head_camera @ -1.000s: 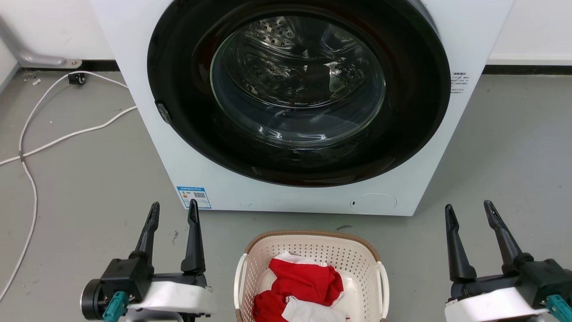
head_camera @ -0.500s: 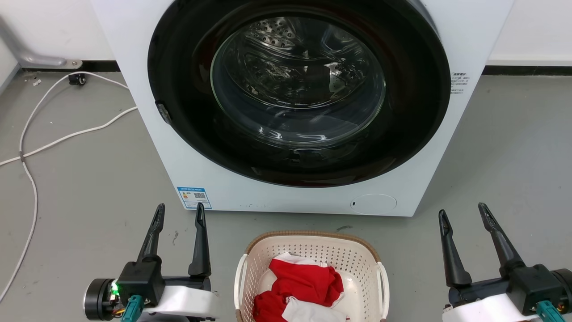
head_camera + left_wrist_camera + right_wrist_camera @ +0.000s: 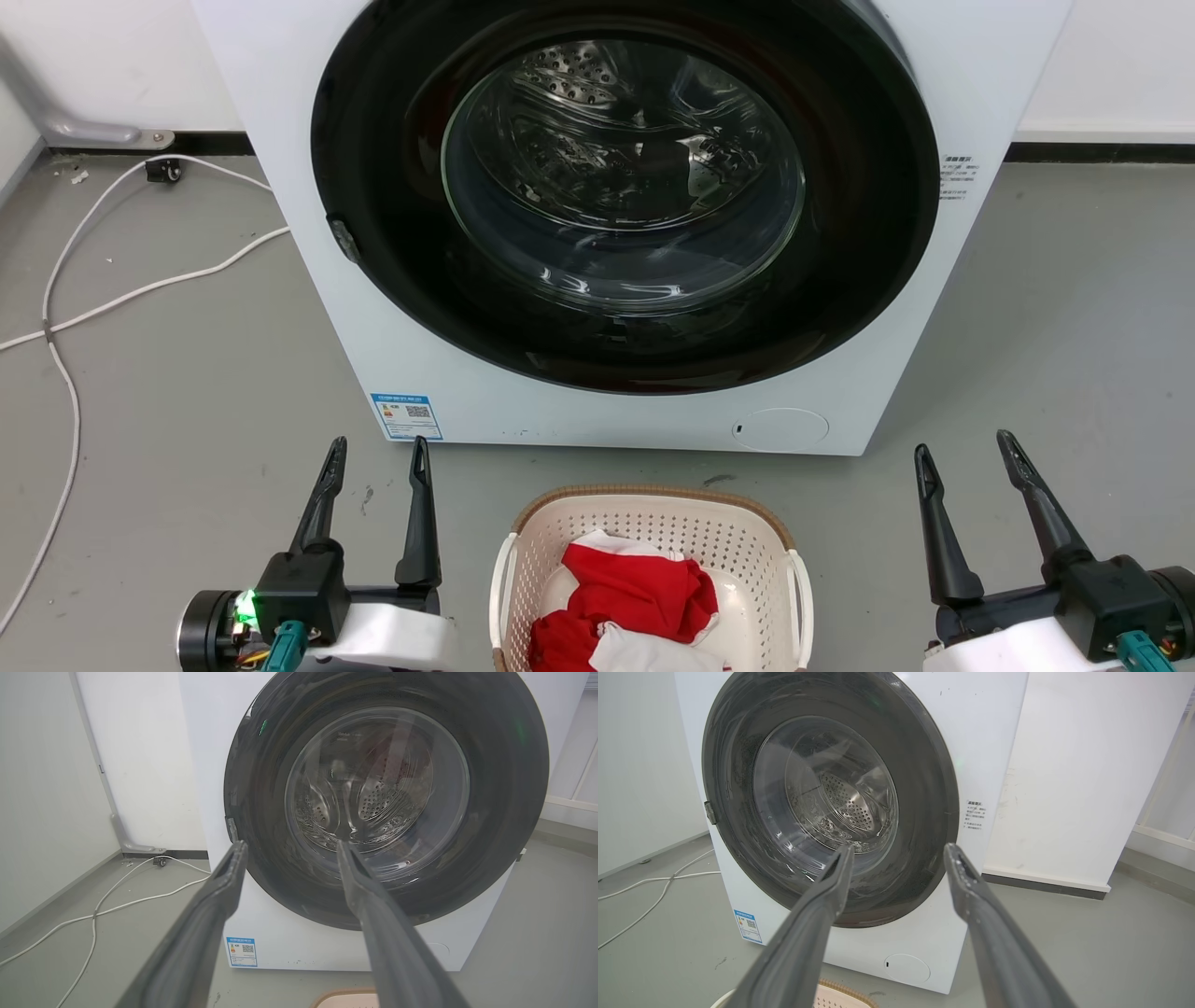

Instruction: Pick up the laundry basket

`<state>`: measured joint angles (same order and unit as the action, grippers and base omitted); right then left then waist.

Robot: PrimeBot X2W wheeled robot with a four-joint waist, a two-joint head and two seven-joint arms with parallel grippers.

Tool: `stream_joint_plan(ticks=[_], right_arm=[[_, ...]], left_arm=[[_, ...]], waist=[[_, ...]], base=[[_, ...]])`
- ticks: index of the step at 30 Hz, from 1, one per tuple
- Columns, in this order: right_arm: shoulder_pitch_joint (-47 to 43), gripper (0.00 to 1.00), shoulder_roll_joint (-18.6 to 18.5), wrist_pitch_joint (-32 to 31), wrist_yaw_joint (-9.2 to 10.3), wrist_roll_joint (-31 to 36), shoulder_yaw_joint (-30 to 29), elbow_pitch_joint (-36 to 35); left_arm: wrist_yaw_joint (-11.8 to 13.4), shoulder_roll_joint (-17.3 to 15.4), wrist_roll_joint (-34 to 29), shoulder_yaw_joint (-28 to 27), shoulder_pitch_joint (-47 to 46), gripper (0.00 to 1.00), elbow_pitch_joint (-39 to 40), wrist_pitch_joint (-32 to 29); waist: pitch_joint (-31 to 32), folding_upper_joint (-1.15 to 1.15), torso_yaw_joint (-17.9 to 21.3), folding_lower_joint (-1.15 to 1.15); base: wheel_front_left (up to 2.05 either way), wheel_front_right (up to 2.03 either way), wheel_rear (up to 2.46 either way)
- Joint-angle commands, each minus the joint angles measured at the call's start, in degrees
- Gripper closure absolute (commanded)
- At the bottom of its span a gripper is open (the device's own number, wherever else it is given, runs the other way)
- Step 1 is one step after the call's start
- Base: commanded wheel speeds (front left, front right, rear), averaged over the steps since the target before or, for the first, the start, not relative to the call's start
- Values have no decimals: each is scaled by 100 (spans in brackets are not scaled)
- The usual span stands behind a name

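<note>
Bare grey floor (image 3: 1046,317) lies open on either side of the laundry basket (image 3: 653,493), between its white handles and the left pincer (image 3: 379,441) and right pincer (image 3: 964,441). The washing machine (image 3: 597,420) stands close behind, leaving a narrow strip at the far rim. White cables (image 3: 58,364) trail well off to the left.

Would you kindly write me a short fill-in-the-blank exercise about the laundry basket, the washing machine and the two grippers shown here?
1. The laundry basket holds white and ____ clothes.
2. The basket stands on the floor in ____ of the washing machine.
3. The left gripper and the right gripper both have their jaws ____, holding nothing.

Missing words: red; front; open.
</note>
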<state>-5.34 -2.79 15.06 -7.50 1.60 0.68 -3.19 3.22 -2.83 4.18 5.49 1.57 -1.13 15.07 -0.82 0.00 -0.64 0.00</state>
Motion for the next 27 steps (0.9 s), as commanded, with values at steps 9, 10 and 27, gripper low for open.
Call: stream_joint_plan(ticks=[9, 10, 27], right_arm=[[-69, 0, -17, 18, 2, 24, -14, 45], [-68, 0, -17, 18, 2, 21, -12, 50], [-63, 0, -17, 18, 2, 19, -42, 65]], left_arm=[[94, -9, -146, -9, 48, 0, 0, 16], [105, -9, -168, -9, 50, 0, -2, 16], [186, -9, -252, -1, 58, 0, -4, 16]], waist=[[-11, 0, -20, 0], [-12, 0, -21, 0], [-30, 0, -19, 0]], base=[[0, 0, 0], [0, 0, 0], [0, 0, 0]])
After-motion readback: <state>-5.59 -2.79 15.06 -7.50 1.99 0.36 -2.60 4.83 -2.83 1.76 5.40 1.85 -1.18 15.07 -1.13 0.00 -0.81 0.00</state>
